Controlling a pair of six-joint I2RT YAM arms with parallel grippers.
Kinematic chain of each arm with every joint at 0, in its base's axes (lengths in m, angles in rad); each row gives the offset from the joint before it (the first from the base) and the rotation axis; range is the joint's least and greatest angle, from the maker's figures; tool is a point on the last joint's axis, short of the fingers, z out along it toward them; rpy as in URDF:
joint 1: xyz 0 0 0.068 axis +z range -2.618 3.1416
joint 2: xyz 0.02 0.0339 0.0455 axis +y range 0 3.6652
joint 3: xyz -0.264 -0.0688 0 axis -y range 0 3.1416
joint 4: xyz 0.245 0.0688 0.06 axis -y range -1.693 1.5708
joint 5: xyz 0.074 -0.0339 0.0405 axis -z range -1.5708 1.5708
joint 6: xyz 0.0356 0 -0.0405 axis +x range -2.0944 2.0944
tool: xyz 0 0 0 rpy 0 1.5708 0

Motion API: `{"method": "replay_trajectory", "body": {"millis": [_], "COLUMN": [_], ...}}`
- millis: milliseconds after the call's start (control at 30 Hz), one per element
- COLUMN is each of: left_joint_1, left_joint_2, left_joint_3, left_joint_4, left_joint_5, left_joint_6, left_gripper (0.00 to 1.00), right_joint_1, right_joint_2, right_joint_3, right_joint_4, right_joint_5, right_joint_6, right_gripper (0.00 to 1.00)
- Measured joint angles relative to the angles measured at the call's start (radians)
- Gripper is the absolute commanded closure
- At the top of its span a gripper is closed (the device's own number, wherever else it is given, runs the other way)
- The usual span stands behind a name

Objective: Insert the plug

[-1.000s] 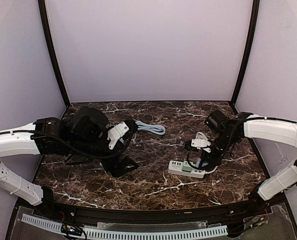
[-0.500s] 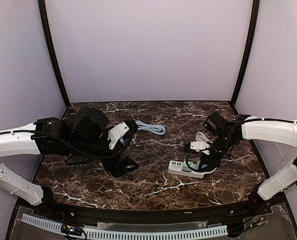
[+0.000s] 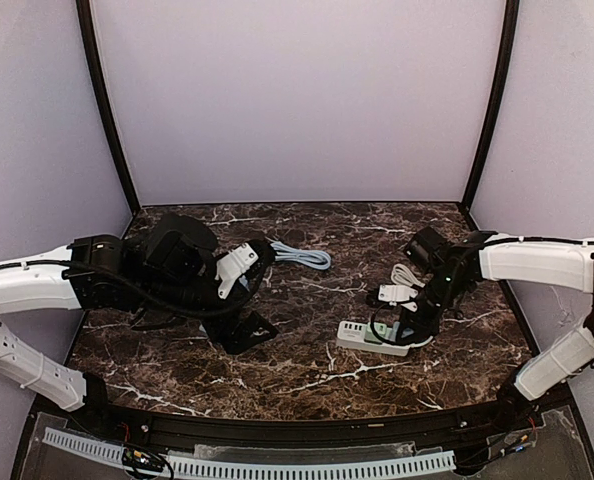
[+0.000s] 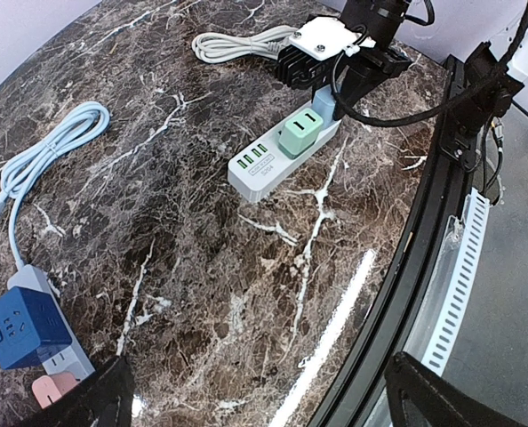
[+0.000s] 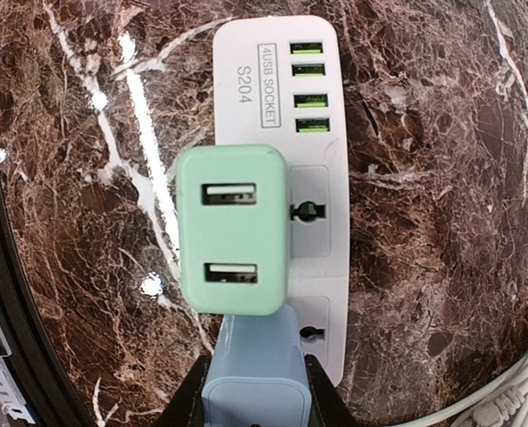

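My right gripper [image 5: 252, 402] is shut on a light blue plug [image 5: 250, 356] and holds it upright over the near socket of the white power strip [image 5: 310, 107]. The plug touches the edge of a mint green USB charger [image 5: 233, 229] that sits in the strip's middle socket. I cannot tell whether the plug's pins are in. In the top view the right gripper [image 3: 405, 316] stands over the strip [image 3: 355, 334] at right centre. In the left wrist view the plug [image 4: 328, 100] shows beside the charger [image 4: 298, 133]. My left gripper [image 4: 264, 411] is wide open and empty, hovering left of centre [image 3: 253, 300].
A coiled light blue cable [image 3: 303, 256] lies at the back centre. A white cable [image 3: 405, 272] lies behind the strip. A dark blue cube adapter [image 4: 22, 326] and a pink part [image 4: 51, 388] sit under the left arm. The table's black front rim [image 4: 424, 222] is close.
My right gripper has moved slightly down with the blue plug, closer onto the power strip. The left arm has not moved.
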Motion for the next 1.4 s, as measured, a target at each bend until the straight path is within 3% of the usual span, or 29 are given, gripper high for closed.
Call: {"method": "replay_trajectory", "body": {"millis": [1400], "left_joint_1": [0.000], "left_joint_2": [0.000], "left_joint_3": [0.000], "left_joint_4": [0.001], "left_joint_5": [0.000], "left_joint_6": [-0.021], "left_gripper": [0.01], "right_joint_1": [0.079], "right_joint_2": [0.007], "right_joint_3": [-0.036], "right_joint_4": [0.068], "right_joint_5": [0.098], "right_joint_6": [0.071], "right_gripper": [1.00]}}
